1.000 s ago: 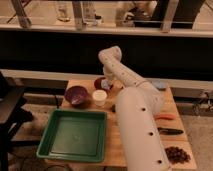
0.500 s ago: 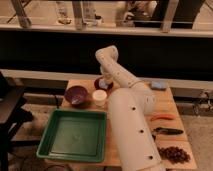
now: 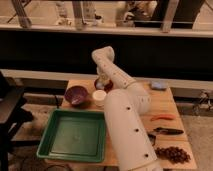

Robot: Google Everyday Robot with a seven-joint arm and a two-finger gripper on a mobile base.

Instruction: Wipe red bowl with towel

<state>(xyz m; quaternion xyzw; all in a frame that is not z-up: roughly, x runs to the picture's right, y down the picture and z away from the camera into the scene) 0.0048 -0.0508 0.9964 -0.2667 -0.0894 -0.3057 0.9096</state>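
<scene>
The small red bowl sits at the back of the wooden table, just behind the white cup. Its left rim and right side show. My white arm rises from the bottom of the view, bends at the back and comes down onto the bowl. My gripper is directly over the red bowl, at or just inside it. Something pale shows at the gripper, but I cannot tell whether it is the towel.
A larger dark purple bowl stands left of the cup. A green tray lies at the front left. A blue object lies back right; an orange tool, a black tool and a dark pile lie on the right.
My arm's upper bend has swung a little to the left, and the gripper has stayed down over the red bowl.
</scene>
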